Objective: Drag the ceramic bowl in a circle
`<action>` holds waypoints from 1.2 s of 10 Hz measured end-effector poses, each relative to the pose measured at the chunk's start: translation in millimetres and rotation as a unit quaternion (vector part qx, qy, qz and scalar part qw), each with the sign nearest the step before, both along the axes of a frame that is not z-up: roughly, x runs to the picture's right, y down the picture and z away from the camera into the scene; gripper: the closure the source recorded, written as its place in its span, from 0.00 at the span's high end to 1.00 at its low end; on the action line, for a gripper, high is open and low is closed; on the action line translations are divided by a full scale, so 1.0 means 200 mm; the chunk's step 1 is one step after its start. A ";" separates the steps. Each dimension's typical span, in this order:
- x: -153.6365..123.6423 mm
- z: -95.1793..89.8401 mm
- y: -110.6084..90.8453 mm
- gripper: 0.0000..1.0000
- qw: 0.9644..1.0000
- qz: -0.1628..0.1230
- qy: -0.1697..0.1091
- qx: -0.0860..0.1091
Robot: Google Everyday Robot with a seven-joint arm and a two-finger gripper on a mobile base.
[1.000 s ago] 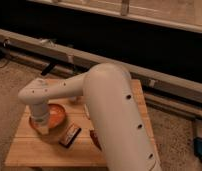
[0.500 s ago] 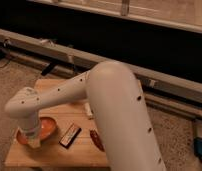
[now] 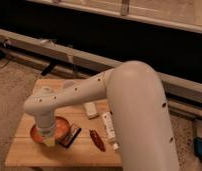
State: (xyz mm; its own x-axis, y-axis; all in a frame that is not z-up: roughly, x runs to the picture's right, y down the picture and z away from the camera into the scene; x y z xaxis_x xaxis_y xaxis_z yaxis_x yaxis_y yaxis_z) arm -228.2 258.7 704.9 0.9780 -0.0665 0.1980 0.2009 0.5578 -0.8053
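arm: we see smooth off-white rounded shells | small dark screw holes dotting them | gripper: pale tip below the wrist, over the table's left part

I can't read any text, label, brand or no. anywhere in my feed. Nothing legible on the small dark packet or the white items on the wooden table. Gripper sits at near left over the ceramic bowl; no markings readable on either, or on the arm.
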 end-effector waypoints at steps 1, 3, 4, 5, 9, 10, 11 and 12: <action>0.06 0.06 -0.04 0.00 1.000 0.011 0.016 0.001; 0.11 0.18 -0.11 0.13 0.999 0.030 0.044 0.005; 0.09 0.22 -0.13 0.22 0.998 0.035 0.050 0.007; 0.04 0.26 -0.14 0.33 0.998 0.036 0.050 0.008; -0.14 0.31 -0.12 0.73 0.999 0.028 0.027 0.005; -0.13 0.32 -0.11 0.79 0.999 0.027 0.027 0.004; -0.13 0.32 -0.11 0.80 0.999 0.029 0.026 0.004; -0.13 0.34 -0.11 0.80 0.999 0.035 0.024 0.004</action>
